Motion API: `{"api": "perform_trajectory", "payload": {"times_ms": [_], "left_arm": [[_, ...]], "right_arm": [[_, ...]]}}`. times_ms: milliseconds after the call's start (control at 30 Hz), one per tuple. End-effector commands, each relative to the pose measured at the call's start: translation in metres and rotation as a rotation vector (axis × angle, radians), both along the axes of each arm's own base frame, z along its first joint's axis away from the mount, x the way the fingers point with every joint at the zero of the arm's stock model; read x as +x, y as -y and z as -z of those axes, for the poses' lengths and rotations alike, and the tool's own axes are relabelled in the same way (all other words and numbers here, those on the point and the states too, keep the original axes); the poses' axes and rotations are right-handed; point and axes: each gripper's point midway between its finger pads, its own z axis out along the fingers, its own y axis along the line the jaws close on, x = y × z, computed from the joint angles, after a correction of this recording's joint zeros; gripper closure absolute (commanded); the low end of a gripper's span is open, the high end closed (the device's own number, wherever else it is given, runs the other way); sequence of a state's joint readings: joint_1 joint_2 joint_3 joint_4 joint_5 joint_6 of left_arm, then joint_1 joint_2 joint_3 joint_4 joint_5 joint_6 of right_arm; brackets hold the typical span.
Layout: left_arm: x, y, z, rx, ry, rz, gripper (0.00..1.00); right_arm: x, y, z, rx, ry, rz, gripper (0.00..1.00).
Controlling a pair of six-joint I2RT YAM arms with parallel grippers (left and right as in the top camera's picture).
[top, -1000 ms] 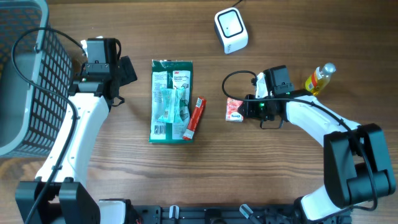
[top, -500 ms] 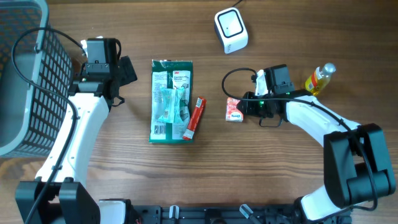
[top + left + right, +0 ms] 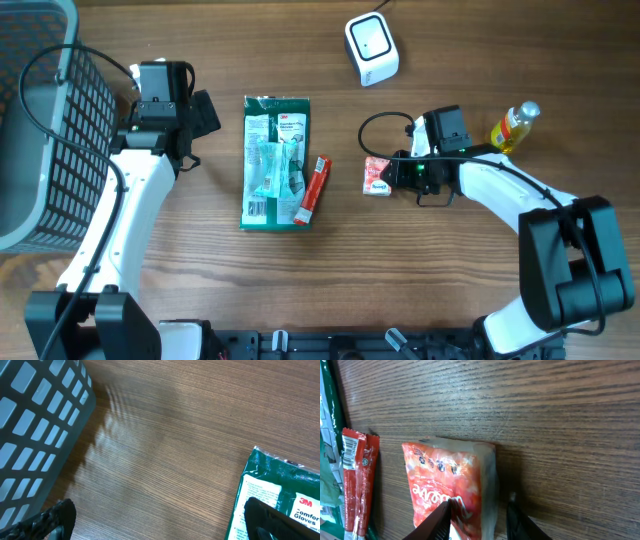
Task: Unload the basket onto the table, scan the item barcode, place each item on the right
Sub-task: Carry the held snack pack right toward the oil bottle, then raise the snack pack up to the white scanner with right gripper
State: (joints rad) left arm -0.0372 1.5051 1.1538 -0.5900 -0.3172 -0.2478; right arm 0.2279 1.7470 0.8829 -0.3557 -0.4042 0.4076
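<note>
Overhead, the wooden table (image 3: 330,290) carries everything. A grey mesh basket (image 3: 40,130) stands beside the left tool (image 3: 160,526), on its outer side. That tool hangs above bare wood with its jaws spread wide and nothing between them. One fingertip shows in each lower corner of the left wrist view. A green glove pack (image 3: 275,162) lies flat just to that tool's inner side, its corner reaching towards one fingertip.

The white scanner (image 3: 372,48) sits well beyond the right tool (image 3: 477,521), towards the far edge of the table. A small yellow bottle (image 3: 513,126) lies just behind that tool's wrist. A red stick pack (image 3: 315,188) lies past the right tool's tips, against the glove pack's edge.

The small red packet (image 3: 450,485) lies flat on the table right at the right tool. The jaws stand a little apart there, one finger (image 3: 437,522) over the packet and the other on the wood just beside its edge. A sliver of wood shows between that finger and the packet, so nothing is clamped.
</note>
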Motion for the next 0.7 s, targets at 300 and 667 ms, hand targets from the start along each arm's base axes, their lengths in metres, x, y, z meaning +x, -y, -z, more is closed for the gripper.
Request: {"api": "perform_trajectory", "payload": {"times_ms": [300,667], "left_arm": [[0.002,-0.003,-0.005,0.012,0.012,-0.004,0.0],[0.002,-0.003,-0.005,0.012,0.012,-0.004,0.0]], "right_arm": [[-0.009,-0.001,0.01,0.009,-0.045,0.006,0.78],[-0.011,-0.004,0.016,0.026,-0.066,-0.004,0.96]]}}
